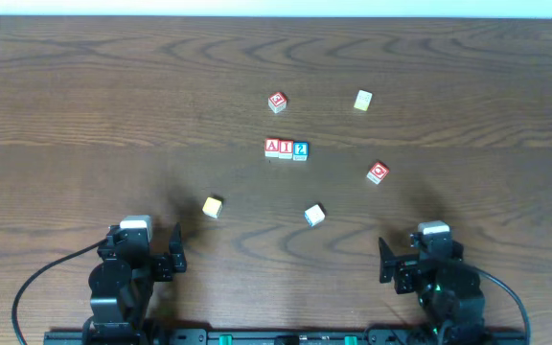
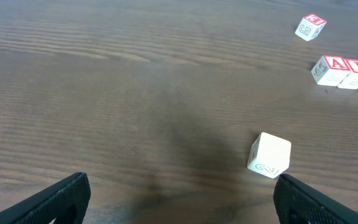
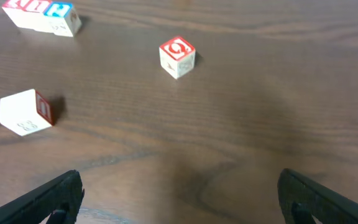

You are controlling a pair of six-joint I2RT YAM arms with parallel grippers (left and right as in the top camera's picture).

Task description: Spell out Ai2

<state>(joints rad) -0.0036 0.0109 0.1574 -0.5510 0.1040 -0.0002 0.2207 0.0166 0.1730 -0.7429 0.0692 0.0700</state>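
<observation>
Three blocks stand touching in a row near the middle of the counter: the A block, the I block and the blue 2 block. They read Ai2 from left to right. The row's long axis runs side to side across the counter. By my reading the word is already spelled and nothing needs adding.

Loose blocks ring the row. The far red block sits just behind it, and a cream block lies behind and to its right. The near red block is off its right end, a white block is in front, and a yellow block is in front to its left. Their letters are probably too small to read.

Both claws sit well in front of the row. It lies forward and right of the left claw, and forward and left of the right claw. It is about midway between them, so neither arm is clearly nearer. Each claw is spread wide and holds nothing. Both arms are tucked low with wrists aimed toward the row.
</observation>
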